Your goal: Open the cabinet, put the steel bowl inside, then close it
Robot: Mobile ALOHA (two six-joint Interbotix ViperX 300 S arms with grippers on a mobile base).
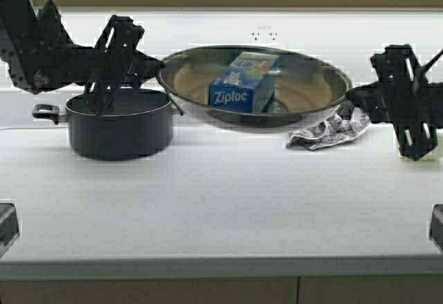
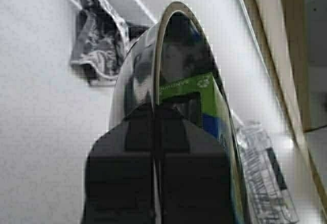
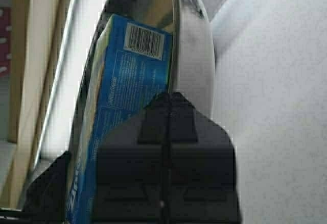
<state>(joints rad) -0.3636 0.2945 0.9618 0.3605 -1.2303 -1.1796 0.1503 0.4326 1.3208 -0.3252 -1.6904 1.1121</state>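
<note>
The steel bowl (image 1: pixel 304 89) is wide and shiny and is held level over the white counter, with a blue Ziploc box (image 1: pixel 242 86) standing inside it. My left gripper (image 1: pixel 160 70) is shut on the bowl's left rim; in the left wrist view (image 2: pixel 155 106) the rim (image 2: pixel 166 40) runs between its closed fingers. My right gripper (image 1: pixel 349 96) is shut on the right rim, and the right wrist view (image 3: pixel 168 95) shows it beside the bowl wall (image 3: pixel 194 55) and the box (image 3: pixel 130 71). A tan wooden edge (image 1: pixel 208 1) of the cabinet runs along the top; its doors are out of view.
A black two-handled pot (image 1: pixel 119 124) stands on the counter (image 1: pixel 221 200) just left of the bowl, under my left arm. A crumpled grey-white cloth (image 1: pixel 329 129) lies under the bowl's right side. Tan base cabinets (image 1: pixel 138 291) sit below the counter's front edge.
</note>
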